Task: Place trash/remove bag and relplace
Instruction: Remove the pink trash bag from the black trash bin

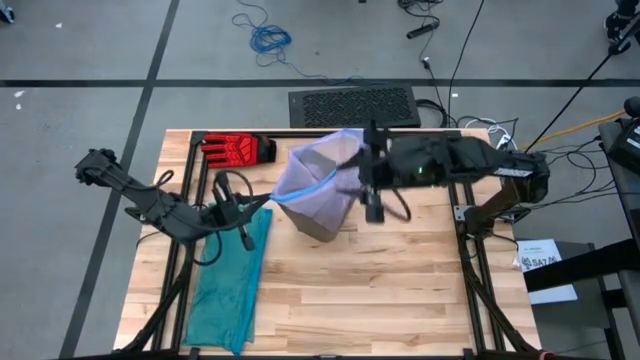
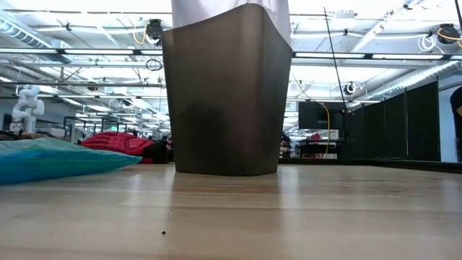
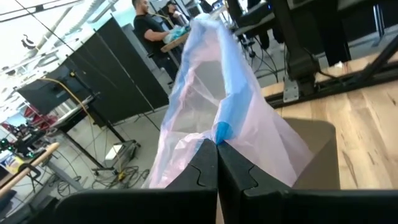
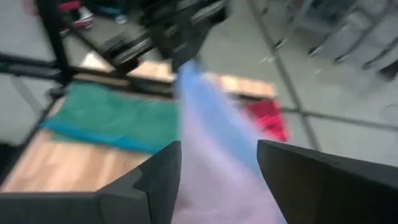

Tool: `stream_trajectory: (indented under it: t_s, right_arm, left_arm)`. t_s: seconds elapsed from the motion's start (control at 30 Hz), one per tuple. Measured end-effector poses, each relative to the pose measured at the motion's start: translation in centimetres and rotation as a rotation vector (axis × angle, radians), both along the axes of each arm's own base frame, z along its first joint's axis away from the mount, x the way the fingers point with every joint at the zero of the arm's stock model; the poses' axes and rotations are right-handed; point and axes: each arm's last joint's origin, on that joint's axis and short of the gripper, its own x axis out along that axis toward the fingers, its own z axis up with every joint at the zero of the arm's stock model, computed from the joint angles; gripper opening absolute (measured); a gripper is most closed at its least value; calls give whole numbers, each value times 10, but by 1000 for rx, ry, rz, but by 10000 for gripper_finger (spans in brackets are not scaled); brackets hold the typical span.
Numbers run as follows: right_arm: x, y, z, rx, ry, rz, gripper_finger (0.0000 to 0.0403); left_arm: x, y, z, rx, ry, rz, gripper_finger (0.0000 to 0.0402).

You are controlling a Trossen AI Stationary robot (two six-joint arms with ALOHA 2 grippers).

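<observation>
Left claw [image 3: 217,163] pinches the bag [image 1: 322,178]; right claw [image 4: 217,163] gapes, empty.
One hard tug could tip the bin [image 2: 227,90].

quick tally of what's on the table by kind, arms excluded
Bin: 1
Pink-white liner bag, lifted partly out of the bin: 1
Teal-green bag, lying flat: 1
Red glove: 1
Total: 4
No trash wads visible in any view.
</observation>
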Motion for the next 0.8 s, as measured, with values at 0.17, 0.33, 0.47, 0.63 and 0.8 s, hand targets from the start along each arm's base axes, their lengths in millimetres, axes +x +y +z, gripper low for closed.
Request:
stream_trajectory:
  t_s: [0.17,0.33,0.47,0.63,0.8]
  right_arm:
    - [16,42,-42,-12,155,54,166]
    - [38,71,-95,-61,247,30,130]
    - [54,68,-133,-126,340,-87,141]
    - [72,56,-156,-106,404,-159,160]
    - [67,45,-162,-84,524,-131,96]
  left_arm:
    - [-1,1,9,-12,-20,0,0]
    - [-1,1,10,-13,-22,2,0]
    - [-1,1,10,-14,-22,2,0]
    - [-1,2,10,-13,-23,14,0]
    - [-1,3,10,-13,-23,16,0]
